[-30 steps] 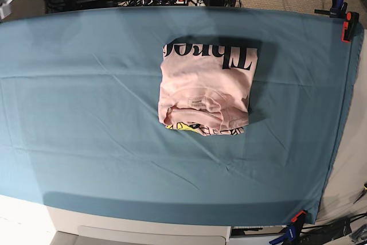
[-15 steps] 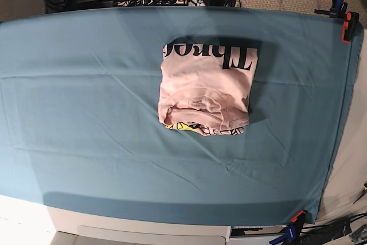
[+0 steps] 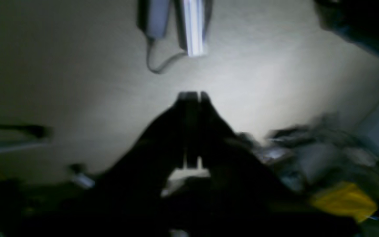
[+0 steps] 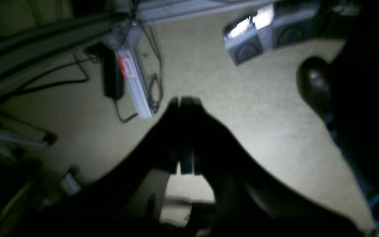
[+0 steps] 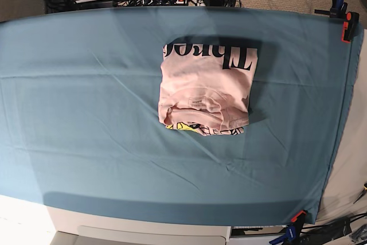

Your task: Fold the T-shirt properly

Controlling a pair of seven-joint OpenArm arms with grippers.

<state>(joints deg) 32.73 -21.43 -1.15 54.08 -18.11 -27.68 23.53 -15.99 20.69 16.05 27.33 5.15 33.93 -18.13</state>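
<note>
Now the T-shirt (image 5: 206, 88) lies folded in a compact pink rectangle on the counter (image 5: 86, 142), which is draped in a teal cloth, well apart from both sets of jaws. The left gripper (image 3: 191, 96) is clenched on nothing, pointing at carpeted floor. The right gripper (image 4: 184, 98) is likewise clenched and empty, also over floor. Little seems left to do; the risk is the yellow-printed layer poking out beneath the pink edge, which may leave the fold uneven. Black lettering shows upside down along the far edge; I cannot read it with confidence. A small neck label is illegible.
</note>
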